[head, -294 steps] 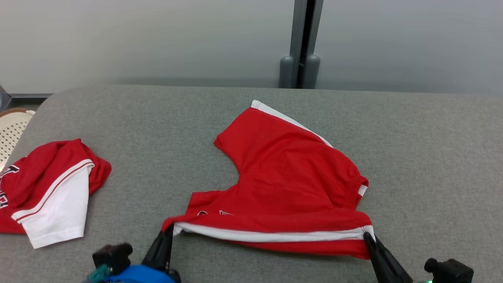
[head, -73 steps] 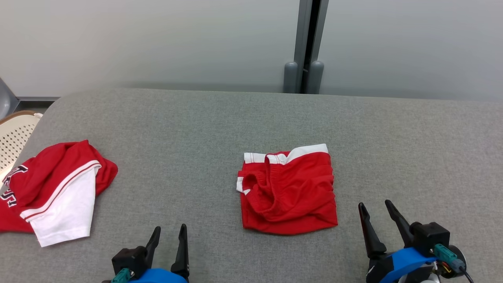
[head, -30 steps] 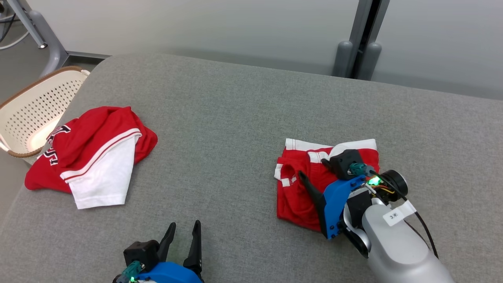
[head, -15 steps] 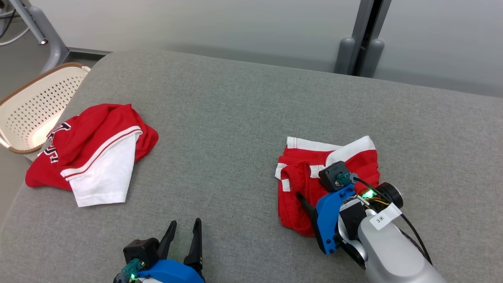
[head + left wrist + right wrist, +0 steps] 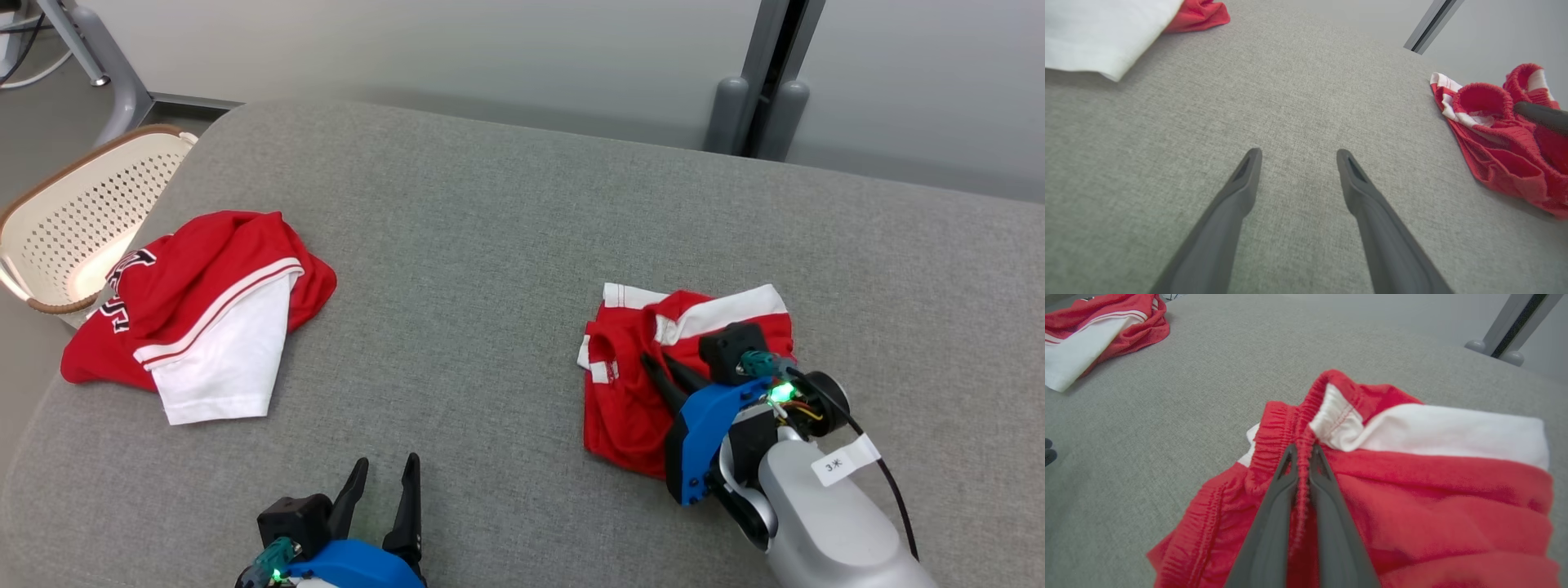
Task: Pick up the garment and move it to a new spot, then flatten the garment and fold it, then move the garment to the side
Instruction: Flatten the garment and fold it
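Gripping the waistband [image 5: 1290, 424] of the folded garment [image 5: 624, 408], the right gripper [image 5: 1303, 451] had its jaws narrow, pinched on the elastic. The garment lay right of centre on the grey pad [image 5: 457, 245]. Judged step: still folding, adjusting the waistband. The next move was to let go of the waistband. The right wrist view showed the pinch, which the head view left unclear. The left gripper [image 5: 1298, 153] hovered with jaws wide, holding nothing. 1 other garment [image 5: 204, 286] lay well left.

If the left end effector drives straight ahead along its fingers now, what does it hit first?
Most likely the bare grey cushion: the left end effector points between the crumpled jersey and the folded shorts, touching neither. It tilts down only gently.
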Motion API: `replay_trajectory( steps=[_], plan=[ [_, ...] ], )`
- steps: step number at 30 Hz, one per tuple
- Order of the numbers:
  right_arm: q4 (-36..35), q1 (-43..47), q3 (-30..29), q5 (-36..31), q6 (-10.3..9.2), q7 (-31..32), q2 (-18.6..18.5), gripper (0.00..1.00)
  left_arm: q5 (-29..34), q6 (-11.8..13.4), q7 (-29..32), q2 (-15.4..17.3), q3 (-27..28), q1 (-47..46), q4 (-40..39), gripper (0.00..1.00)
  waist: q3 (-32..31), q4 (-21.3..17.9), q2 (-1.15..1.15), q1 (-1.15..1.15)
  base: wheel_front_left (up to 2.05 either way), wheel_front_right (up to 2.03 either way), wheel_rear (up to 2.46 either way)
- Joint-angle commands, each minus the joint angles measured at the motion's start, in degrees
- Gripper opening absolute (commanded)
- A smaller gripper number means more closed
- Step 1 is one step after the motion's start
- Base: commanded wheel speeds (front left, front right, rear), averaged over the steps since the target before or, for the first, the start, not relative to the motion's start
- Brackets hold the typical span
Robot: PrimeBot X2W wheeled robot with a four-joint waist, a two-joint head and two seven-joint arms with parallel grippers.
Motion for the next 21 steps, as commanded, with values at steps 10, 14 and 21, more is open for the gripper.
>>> replay_trajectory(
  steps=[10, 14, 21],
  plan=[
    [3.9, -3.8, 1.7, 2.4, 0.00, -5.2, -0.2, 0.00, 0.7, -0.6, 0.0, 0.0, -0.7, -1.3, -0.5, 1.00, 1.2, 1.0, 0.00, 0.00, 0.00, 0.00, 0.00],
    [6.0, -3.9, 4.8, 3.9, 0.01, -5.7, -0.1, 0.62, 0.6, -0.6, 0.0, 0.0, -1.0, -1.7, -0.4, 1.00, 1.9, 1.5, 0.00, 0.00, 0.00, 0.00, 0.00],
    [7.3, -4.9, 7.5, 6.1, 0.00, -9.8, -0.2, 1.00, 1.4, -0.6, 0.0, 0.0, 0.7, -2.1, -1.0, 1.00, 1.5, 0.0, 0.00, 0.00, 0.00, 0.00, 0.00]
  ],
)
